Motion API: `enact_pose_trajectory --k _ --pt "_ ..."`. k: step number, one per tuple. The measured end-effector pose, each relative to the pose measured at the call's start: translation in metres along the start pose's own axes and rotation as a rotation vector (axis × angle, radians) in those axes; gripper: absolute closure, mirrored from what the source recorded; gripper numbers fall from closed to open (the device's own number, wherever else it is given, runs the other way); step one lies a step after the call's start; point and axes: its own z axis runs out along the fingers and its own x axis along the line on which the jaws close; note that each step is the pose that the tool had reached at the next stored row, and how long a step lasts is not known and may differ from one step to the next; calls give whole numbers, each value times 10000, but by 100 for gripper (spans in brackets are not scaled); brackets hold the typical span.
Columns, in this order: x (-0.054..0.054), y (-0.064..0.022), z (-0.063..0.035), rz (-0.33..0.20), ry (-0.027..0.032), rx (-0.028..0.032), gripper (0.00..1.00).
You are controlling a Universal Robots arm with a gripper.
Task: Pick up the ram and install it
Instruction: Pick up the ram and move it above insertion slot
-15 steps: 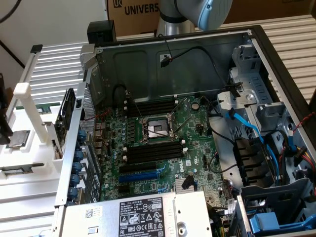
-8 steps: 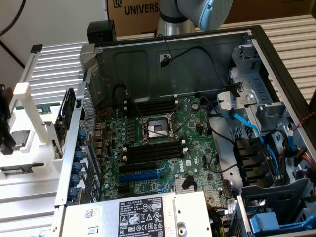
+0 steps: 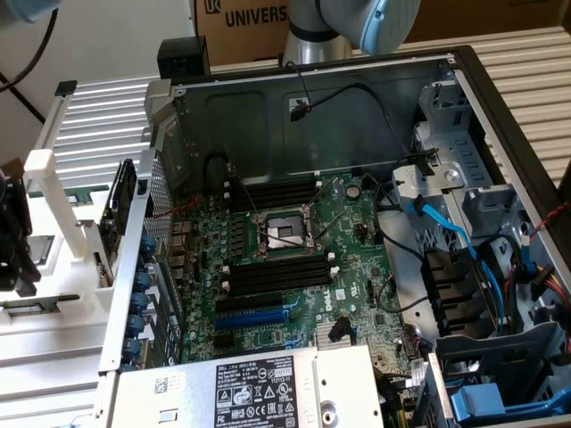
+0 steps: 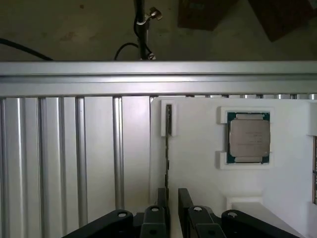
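Arm point(image 3: 370, 22): rises behind computer case point(image 3: 241, 116), reaches across to white tray point(image 4: 195, 148). Gripper point(image 4: 173, 192): above tray, pointing down, released, fingers point(image 4: 161, 198) slightly apart at ram's near end. Contact with ram cannot be told. Ram point(image 4: 168, 124): on edge in tray's slot, along tray side next to ribbed worktop point(image 4: 59, 158). Processor chip point(image 4: 249, 137): in tray pocket, apart from ram. Writing: "UNIVERS" on cardboard box point(image 3: 254, 16); power supply label point(image 3: 259, 392) print too small to read.

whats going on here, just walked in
The arm's gripper hangs open over a white holder next to the opened computer case. It is lined up along the ram, which stands on edge in the holder, not yet picked up. A processor chip sits in the same holder.
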Motion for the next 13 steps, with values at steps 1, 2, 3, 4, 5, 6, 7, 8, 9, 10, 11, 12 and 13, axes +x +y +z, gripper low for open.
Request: enact_pose_trajectory --k 1,2,3,4,5,6,7,8,9,10,11,12,13 --pt "7 -1 35 -11 0 -1 76" --pt "10 -1 54 -15 0 -1 76" --pt "13 -2 72 -20 -1 -1 76" --pt "18 -3 90 -26 -1 -1 76" --pt "22 -4 108 -32 -2 -2 76" --pt "25 -4 125 -35 -2 -2 76" --pt "31 -9 175 -49 -4 -3 76" --pt "32 -11 190 -56 -5 -3 76" --pt "33 -18 210 -76 -7 -4 76" --pt "33 -19 220 -84 -9 -5 76" --pt "33 -21 235 -107 -11 -7 76" --pt "32 -22 241 -119 -11 -7 76" --pt "30 -24 246 -130 -11 -9 76"
